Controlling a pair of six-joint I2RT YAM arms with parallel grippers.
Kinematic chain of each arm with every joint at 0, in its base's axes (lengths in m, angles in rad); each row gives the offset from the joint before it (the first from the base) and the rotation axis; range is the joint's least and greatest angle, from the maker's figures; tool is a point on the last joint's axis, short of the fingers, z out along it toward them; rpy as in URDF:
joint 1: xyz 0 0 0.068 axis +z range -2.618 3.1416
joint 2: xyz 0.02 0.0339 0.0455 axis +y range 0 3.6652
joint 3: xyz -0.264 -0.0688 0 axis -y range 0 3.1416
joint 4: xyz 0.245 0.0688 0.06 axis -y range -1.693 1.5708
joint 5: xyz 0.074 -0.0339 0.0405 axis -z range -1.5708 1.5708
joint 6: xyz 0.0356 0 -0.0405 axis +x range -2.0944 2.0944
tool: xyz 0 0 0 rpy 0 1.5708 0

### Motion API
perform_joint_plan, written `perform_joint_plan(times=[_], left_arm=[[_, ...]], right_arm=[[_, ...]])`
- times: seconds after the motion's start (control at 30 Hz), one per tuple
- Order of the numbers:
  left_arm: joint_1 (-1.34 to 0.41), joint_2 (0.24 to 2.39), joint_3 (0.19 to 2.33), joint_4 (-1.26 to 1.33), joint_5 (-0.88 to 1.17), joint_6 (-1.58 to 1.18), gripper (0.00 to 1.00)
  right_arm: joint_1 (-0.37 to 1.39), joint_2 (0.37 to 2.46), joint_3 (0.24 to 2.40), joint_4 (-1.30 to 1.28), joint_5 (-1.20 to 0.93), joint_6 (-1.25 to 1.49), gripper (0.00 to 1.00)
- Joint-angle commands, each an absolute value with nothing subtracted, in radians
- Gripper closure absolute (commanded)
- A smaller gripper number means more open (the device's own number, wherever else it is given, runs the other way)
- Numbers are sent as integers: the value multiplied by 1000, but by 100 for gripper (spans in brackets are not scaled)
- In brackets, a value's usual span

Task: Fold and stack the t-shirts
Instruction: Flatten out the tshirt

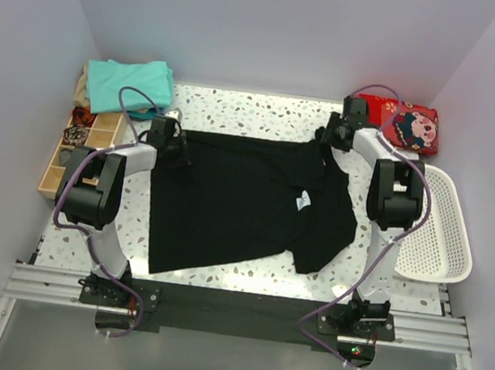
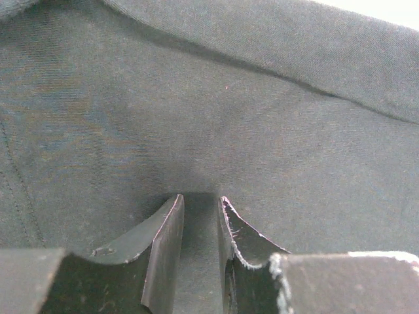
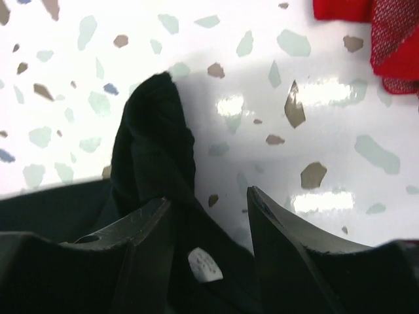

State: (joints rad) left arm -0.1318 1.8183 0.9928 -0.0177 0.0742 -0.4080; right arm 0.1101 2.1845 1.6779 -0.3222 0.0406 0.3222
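Observation:
The black t-shirt [image 1: 236, 202] lies spread on the speckled table, its right side folded inward, with the small white patch [image 1: 301, 201] showing. My left gripper [image 1: 172, 142] is at the shirt's far left corner; in the left wrist view it [image 2: 201, 199] is partly open, with black cloth [image 2: 216, 111] filling the view. My right gripper [image 1: 330, 134] is at the shirt's far right corner; in the right wrist view it [image 3: 209, 193] is open, with a bunched black corner [image 3: 154, 144] and a white tag [image 3: 205, 265] between the fingers. Folded teal t-shirts [image 1: 129, 85] sit at the back left.
A wooden compartment tray [image 1: 77, 141] stands at the left edge below the teal stack. A red printed cloth item [image 1: 400, 122] lies at the back right and shows in the right wrist view [image 3: 393, 33]. A white mesh basket [image 1: 440, 231] stands at the right edge.

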Motion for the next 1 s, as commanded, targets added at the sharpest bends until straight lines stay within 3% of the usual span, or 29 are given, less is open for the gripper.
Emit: perform_joint_plan(times=[0.0,0.17,0.37,0.97], left_arm=[[-127,1856,994,-94,83,-393,68],[-127,1855,1006,-104,81,-391,69],[-127,1853,1022,-133,40,-376,69],[-114,1847,1003,-138,-6,-364,70]], right_arm=[[107,2269,1770,-374,133,328,50],[106,2345,1890,-497,277,345,52],[98,2338,1861,-609,514,363,53],[68,2214,1726,-560,677,359,54]])
